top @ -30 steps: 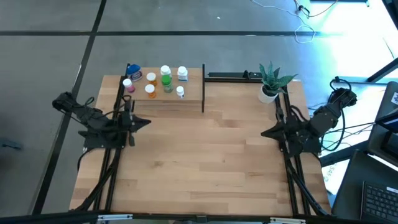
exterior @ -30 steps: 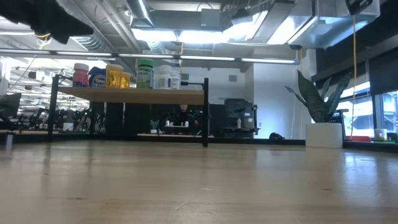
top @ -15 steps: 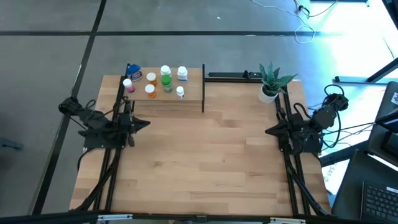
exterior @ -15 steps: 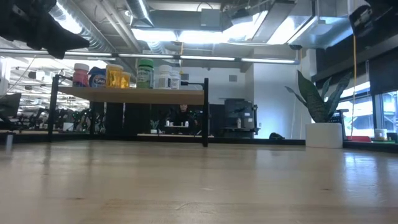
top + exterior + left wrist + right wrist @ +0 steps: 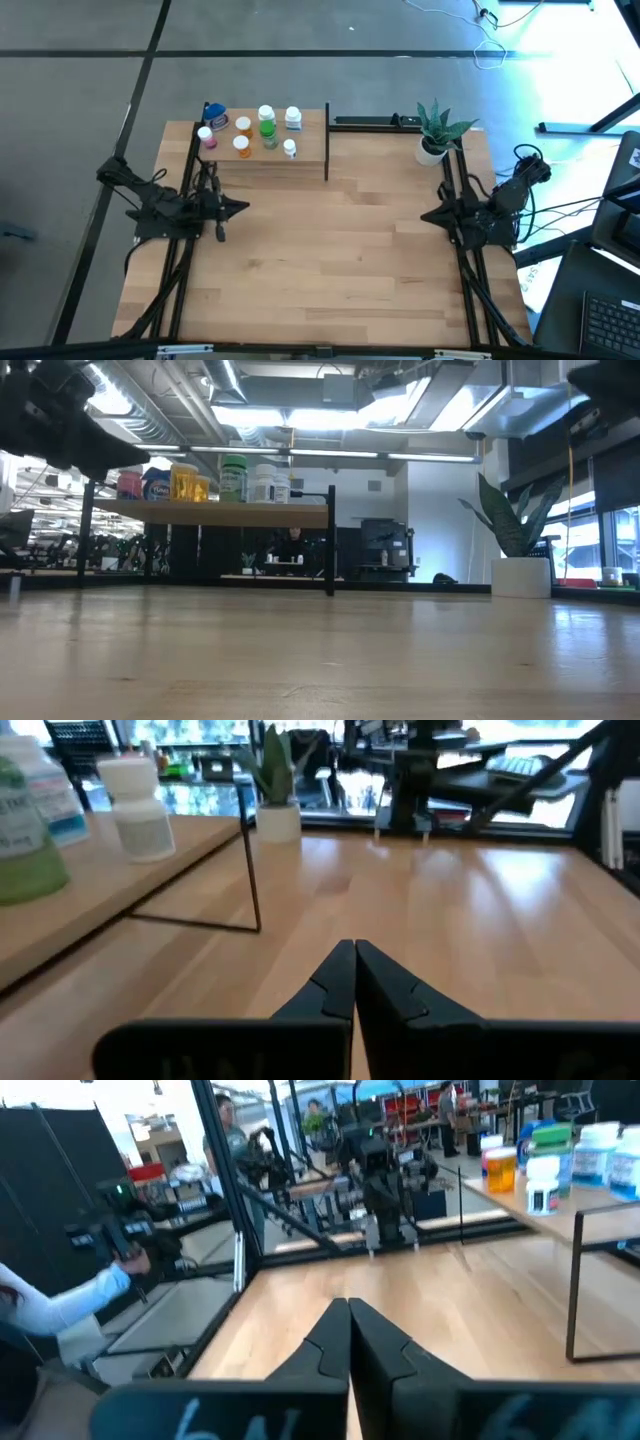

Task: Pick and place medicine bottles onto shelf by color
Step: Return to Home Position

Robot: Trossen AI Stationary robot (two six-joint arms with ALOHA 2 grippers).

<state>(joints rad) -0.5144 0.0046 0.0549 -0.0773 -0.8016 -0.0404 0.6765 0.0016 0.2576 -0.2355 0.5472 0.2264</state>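
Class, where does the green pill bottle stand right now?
In the high view, the green pill bottle stands on the left-rear shelf, between an orange bottle and a white bottle.

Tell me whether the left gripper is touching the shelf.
Apart. The high view shows a strip of bare tabletop between the left gripper and the shelf; the gripper is nearer the table's front.

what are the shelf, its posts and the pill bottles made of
The shelf looks like light matte wood, with faint grain showing. Its posts look like thin black metal, probably painted. The medicine bottles seem plastic: smooth white caps, some bodies translucent orange or green.
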